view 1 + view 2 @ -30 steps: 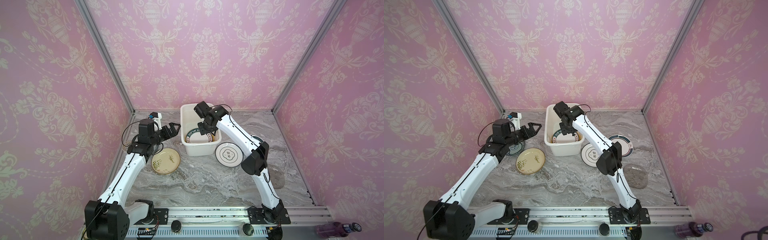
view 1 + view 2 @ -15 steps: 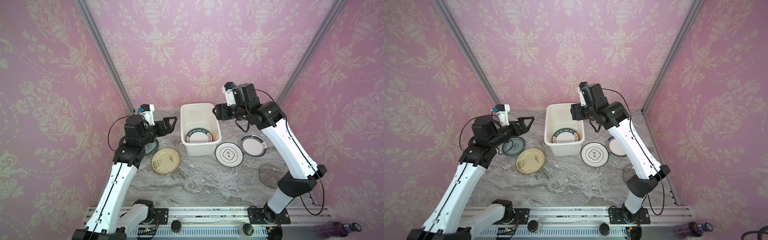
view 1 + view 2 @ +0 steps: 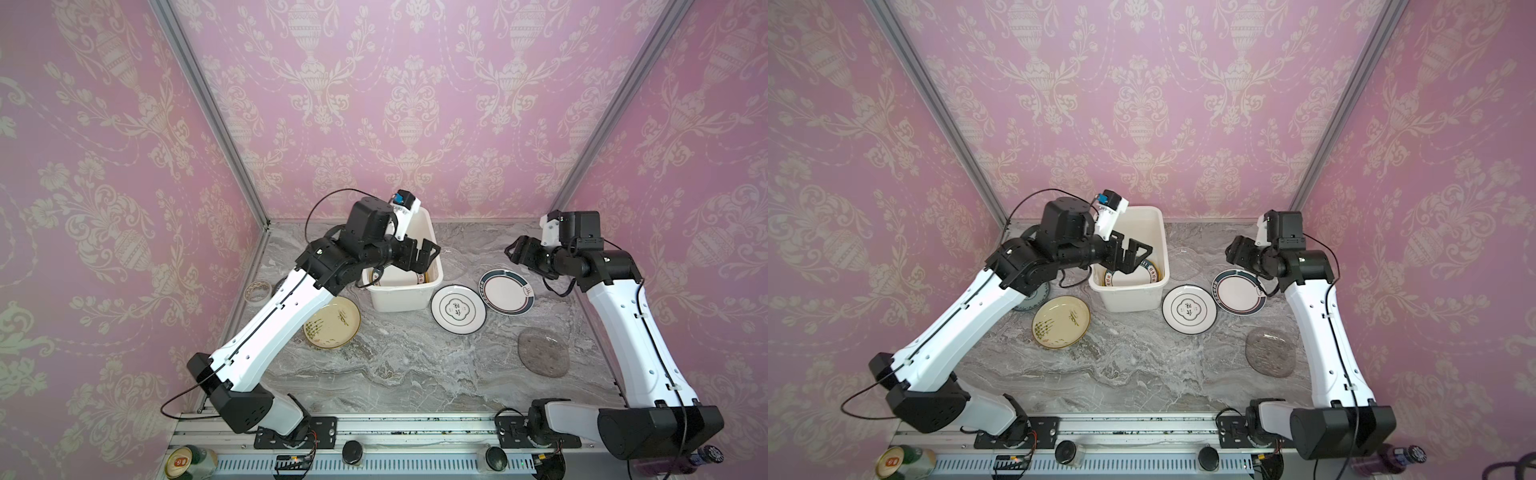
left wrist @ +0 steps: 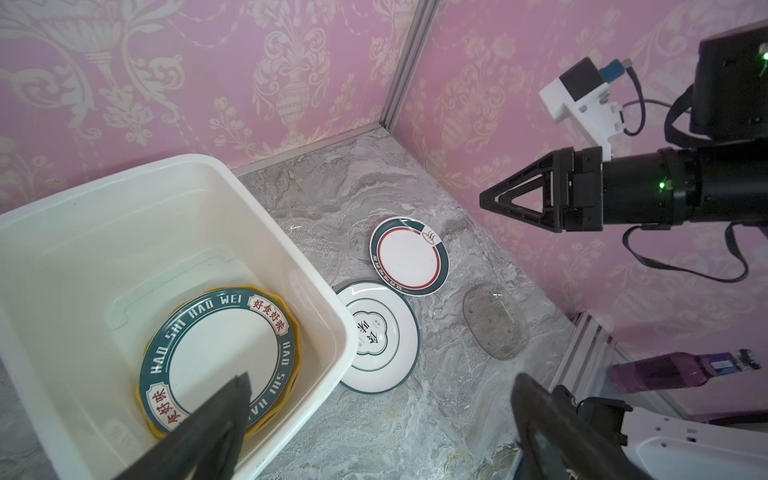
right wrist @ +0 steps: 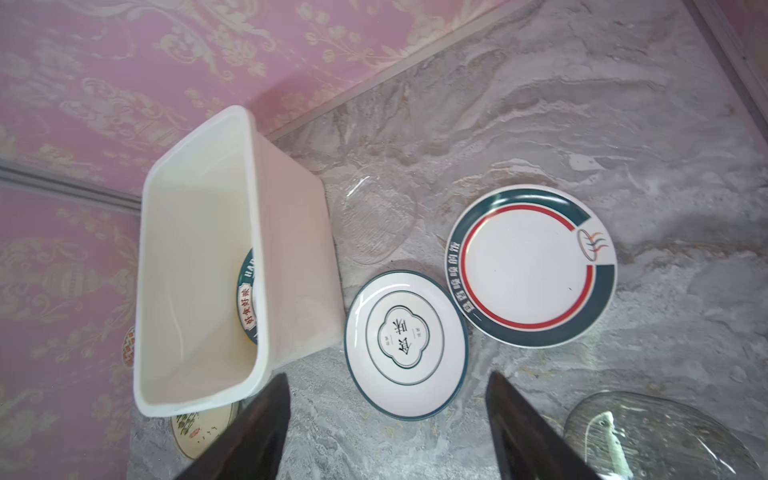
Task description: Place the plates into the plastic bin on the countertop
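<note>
The white plastic bin (image 3: pixel 401 297) (image 3: pixel 1129 297) stands at the back of the countertop (image 3: pixel 399 374). Inside it a lettered-rim plate (image 4: pixel 216 336) lies on a yellow one (image 4: pixel 293 361). My left gripper (image 3: pixel 430 253) (image 4: pixel 382 378) hangs open and empty over the bin's right rim. The right gripper (image 3: pixel 515 249) (image 5: pixel 387 376) is open and empty, raised above the teal-and-red ringed plate (image 3: pixel 506 291) (image 5: pixel 532 266). Beside the bin lie a white emblem plate (image 3: pixel 458 308) (image 5: pixel 407 345), a cream plate (image 3: pixel 332 322), a grey glass plate (image 3: pixel 542 351) and a clear glass plate (image 5: pixel 378 212).
A blue-patterned plate (image 3: pixel 1030 299) lies mostly hidden under my left arm. Pink walls close in the back and both sides. A can (image 3: pixel 183 461) and a purple bottle (image 3: pixel 1391 457) lie by the front rail.
The right gripper has come out of the bin, opened wider and swung up to the right, leaving the lettered plate inside. The left gripper has moved right, over the bin.
</note>
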Robot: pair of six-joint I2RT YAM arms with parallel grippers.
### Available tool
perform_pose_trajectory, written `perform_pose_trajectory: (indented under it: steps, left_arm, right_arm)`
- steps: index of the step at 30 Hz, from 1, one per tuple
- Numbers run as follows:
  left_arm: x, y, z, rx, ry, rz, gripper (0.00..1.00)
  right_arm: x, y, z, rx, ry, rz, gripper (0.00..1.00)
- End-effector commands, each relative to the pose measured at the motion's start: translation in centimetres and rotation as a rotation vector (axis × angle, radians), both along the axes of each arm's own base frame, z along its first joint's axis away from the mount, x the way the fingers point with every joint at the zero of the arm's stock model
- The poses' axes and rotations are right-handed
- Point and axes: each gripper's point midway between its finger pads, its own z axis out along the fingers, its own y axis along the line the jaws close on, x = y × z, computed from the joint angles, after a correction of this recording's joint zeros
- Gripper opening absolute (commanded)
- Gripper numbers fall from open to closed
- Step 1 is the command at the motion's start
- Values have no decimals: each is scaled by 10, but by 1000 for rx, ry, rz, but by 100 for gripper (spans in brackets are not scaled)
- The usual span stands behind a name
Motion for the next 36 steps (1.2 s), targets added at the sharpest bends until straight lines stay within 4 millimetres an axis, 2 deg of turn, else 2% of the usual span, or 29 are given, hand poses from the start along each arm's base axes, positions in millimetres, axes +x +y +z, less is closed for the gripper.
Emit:
perform_pose_trajectory:
  steps: [1,5,7,8,11,16,20,27,36]
  left_arm:
    - [-3,-18,-29,230,-37,-21,99]
    - [-17,-82,-47,265,-37,-148,99]
    - [-25,-110,-57,288,-34,-204,99]
    - [-29,-124,-64,302,-26,-230,99]
    - [-44,-160,-81,323,10,-301,99]
    - [-67,-197,-104,299,87,-371,99]
    - [-72,-210,-115,259,146,-366,99]
    - [-68,-206,-120,296,119,-370,99]
    - [-70,-210,-119,284,116,-388,99]
  right_arm:
    - [2,-27,-25,87,14,-90,75]
    - [-4,-70,-64,101,79,-211,74]
    - [-7,-86,-80,109,105,-252,74]
    - [-11,-92,-94,120,134,-269,74]
    - [-15,-109,-115,129,174,-303,75]
    - [-16,-124,-145,170,204,-331,80]
    - [-10,-125,-167,245,213,-316,82]
    - [-4,-132,-195,326,196,-308,81]
    - [1,-137,-221,483,123,-305,67]
